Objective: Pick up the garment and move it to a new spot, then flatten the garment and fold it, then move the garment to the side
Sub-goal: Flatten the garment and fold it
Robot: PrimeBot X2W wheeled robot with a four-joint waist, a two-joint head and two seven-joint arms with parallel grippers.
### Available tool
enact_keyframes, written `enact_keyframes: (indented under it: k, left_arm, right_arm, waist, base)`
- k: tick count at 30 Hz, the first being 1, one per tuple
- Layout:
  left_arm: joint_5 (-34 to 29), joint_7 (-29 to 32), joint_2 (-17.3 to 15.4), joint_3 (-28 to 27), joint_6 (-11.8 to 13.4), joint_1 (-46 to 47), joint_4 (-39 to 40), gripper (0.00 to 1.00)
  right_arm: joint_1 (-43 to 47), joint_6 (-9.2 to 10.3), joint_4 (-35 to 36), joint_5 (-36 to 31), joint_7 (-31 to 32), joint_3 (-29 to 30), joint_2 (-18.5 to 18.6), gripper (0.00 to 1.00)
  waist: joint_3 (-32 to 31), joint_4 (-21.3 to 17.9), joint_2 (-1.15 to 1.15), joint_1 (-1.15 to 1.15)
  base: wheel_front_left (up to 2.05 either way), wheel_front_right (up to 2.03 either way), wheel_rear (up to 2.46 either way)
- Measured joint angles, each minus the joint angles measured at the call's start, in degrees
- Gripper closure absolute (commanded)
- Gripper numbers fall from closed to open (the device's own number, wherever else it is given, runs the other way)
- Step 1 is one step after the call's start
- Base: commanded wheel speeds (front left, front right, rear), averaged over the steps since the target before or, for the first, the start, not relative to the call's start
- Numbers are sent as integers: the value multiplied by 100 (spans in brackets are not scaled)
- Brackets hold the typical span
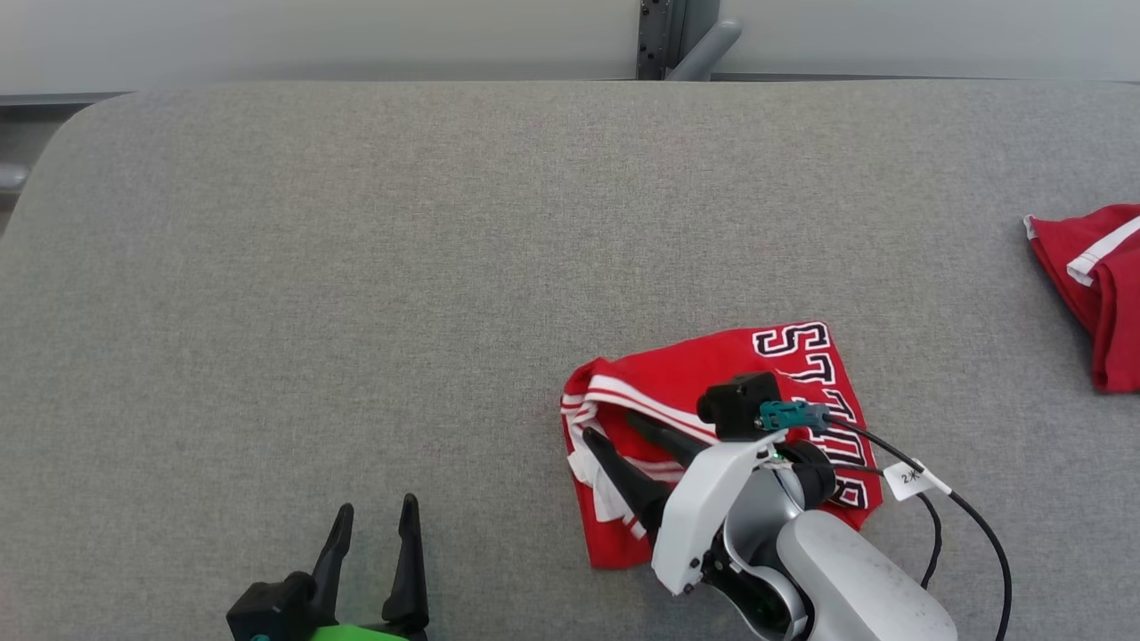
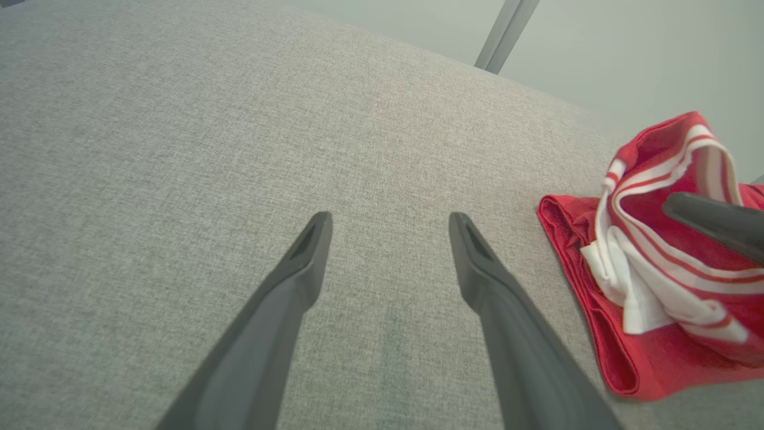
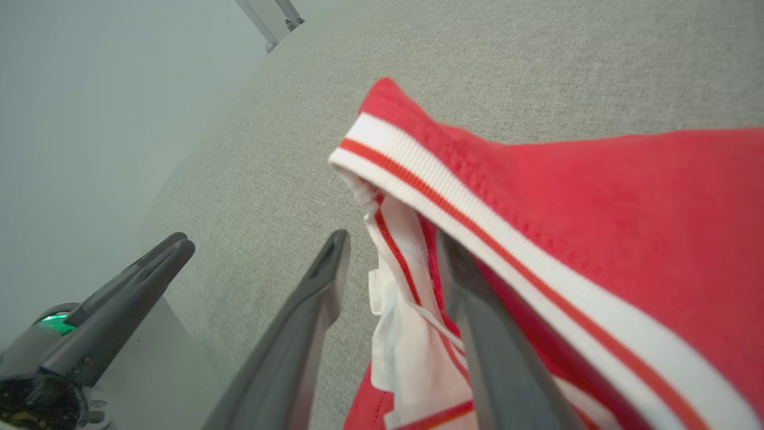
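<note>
Garment (image 1: 677, 374) – red, white-striped, black-and-white lettering – bunched in a loose fold on grey table (image 1: 356, 267), right of centre in head view. Right gripper (image 1: 614, 429) at its left side, fingers parted, striped hem draped over one finger, white cloth between the two, nothing pinched. Left gripper (image 1: 378, 506) low at left, well apart from the cloth – fingers spread wide, empty. Second red garment (image 1: 1100, 294) at far right edge.
</note>
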State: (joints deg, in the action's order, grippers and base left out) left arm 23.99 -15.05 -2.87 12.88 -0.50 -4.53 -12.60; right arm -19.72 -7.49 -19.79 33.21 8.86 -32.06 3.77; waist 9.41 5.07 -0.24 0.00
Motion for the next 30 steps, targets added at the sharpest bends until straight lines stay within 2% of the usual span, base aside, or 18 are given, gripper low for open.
enact_keyframes:
  k: [4,7,12,15,19,24,30]
  left_arm:
    - [2,0,0,-46,8,-9,-19,0]
    - [1,0,0,-155,29,-61,-8,0]
    - [-1,0,0,-288,49,-185,89,0]
    - [-10,0,1,-334,45,-238,158,0]
    - [-71,0,1,-403,16,-299,192,0]
    - [-145,0,1,-476,-9,-347,215,0]
    - [-160,0,1,-469,-10,-449,223,0]
  right_arm:
    - [16,1,305,-78,-75,-35,-15,0]
    - [244,0,1158,-55,-187,142,90,0]
    - [735,0,2098,-311,-343,1011,505,0]
    - [1057,0,2316,-669,-578,1673,687,0]
    - [1384,1,2209,-1399,-1168,2419,953,0]
    - [1707,1,1592,-2370,-2052,2991,1094,0]
    - [1947,-2,895,-2819,-2369,3423,868,0]
  waist:
    - [-27,-40,0,0]
    - [-91,-124,0,0]
    - [-202,-282,0,0]
    - [-278,-387,0,0]
    - [-383,-514,0,0]
    - [-491,-639,0,0]
    - [-619,-706,0,0]
  base:
    - [0,0,0]
    - [0,0,0]
    - [0,0,0]
    - [0,0,0]
    - [0,0,0]
    - [0,0,0]
    - [0,0,0]
